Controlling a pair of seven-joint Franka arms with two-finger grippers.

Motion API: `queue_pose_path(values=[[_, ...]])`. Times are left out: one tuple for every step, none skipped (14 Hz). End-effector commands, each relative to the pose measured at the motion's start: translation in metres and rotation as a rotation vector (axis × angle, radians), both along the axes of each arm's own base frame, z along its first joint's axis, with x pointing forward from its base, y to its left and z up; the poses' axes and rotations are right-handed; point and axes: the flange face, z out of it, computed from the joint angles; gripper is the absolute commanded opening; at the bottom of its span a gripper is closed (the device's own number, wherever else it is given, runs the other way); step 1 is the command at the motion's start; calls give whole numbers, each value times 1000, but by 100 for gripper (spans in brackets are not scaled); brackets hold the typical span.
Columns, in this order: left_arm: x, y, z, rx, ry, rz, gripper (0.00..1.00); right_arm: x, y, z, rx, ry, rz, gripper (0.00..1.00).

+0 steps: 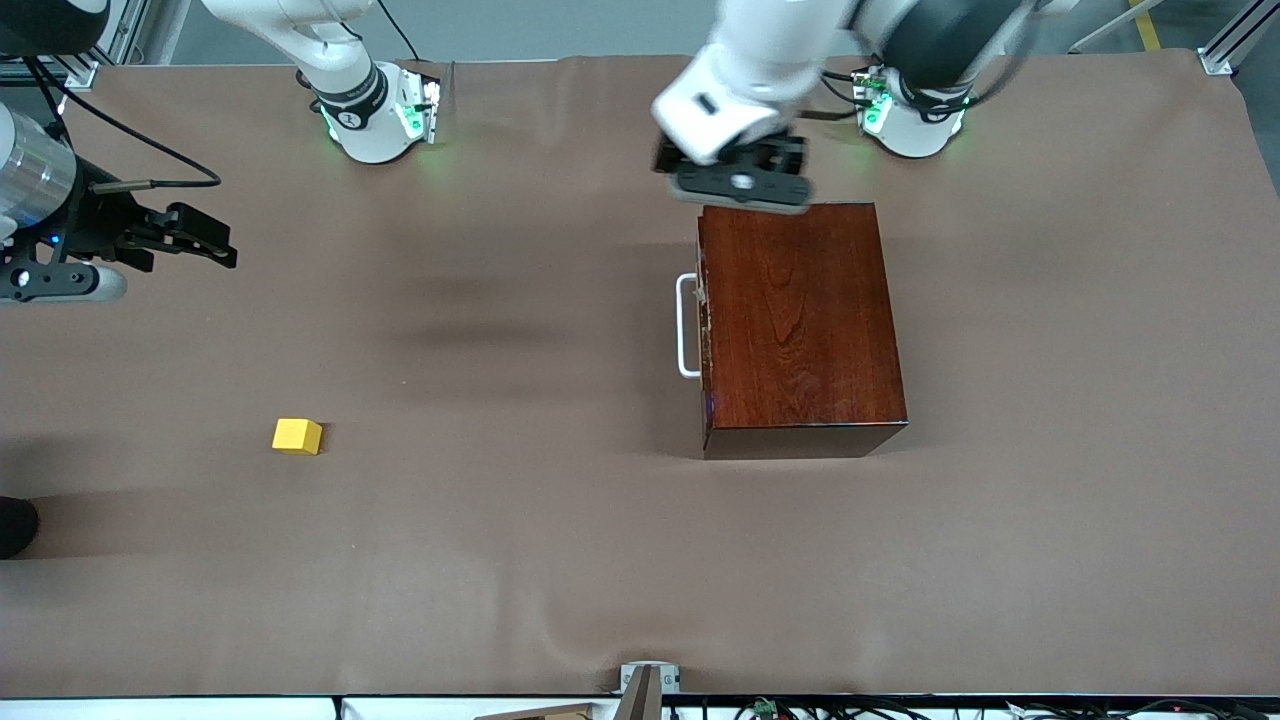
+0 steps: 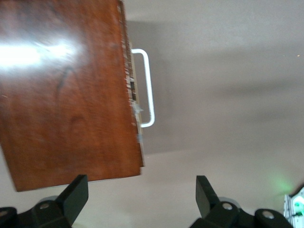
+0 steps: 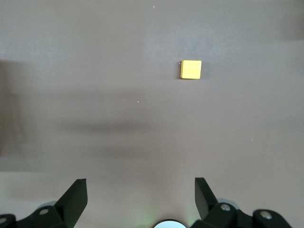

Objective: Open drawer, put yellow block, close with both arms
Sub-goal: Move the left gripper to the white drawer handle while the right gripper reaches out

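The dark reddish-brown wooden box (image 1: pixel 800 320) stands toward the left arm's end of the table. Its drawer is shut, and the white loop handle (image 1: pixel 687 325) faces the right arm's end. My left gripper (image 1: pixel 742 198) hovers open and empty over the box's edge nearest the robot bases. The left wrist view shows the box top (image 2: pixel 66 95), the handle (image 2: pixel 147 88) and the gripper (image 2: pixel 140 192). The yellow block (image 1: pixel 297 436) lies on the table toward the right arm's end. My right gripper (image 1: pixel 215 240) is open and empty in the air, and the block (image 3: pixel 191 69) shows ahead of the gripper (image 3: pixel 140 192) in the right wrist view.
A brown cloth (image 1: pixel 500 560) covers the table, with wide bare cloth between the block and the box. A small metal bracket (image 1: pixel 648 680) sits at the table's edge nearest the camera. A dark object (image 1: pixel 15 525) shows at the right arm's end.
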Motion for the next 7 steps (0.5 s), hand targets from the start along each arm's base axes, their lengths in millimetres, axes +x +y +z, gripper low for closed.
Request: queue_pose_path(values=[[-10, -46, -18, 29, -15, 20, 100, 1, 2, 0, -1, -5, -5, 100], [-15, -60, -31, 34, -14, 35, 100, 1, 2, 0, -1, -5, -5, 100], [-22, -71, -45, 58, -25, 37, 100, 1, 2, 0, -1, -4, -5, 100], [-27, -81, -58, 97, -48, 19, 100, 1, 3, 0, -1, -5, -4, 100], [-33, -89, -72, 132, -64, 4, 100, 1, 3, 0, -1, -5, -4, 100], [-35, -95, -86, 160, -68, 0, 100, 1, 3, 0, -1, -4, -4, 100], [-34, -97, -100, 187, -69, -1, 100, 1, 2, 0, -1, -4, -5, 100]])
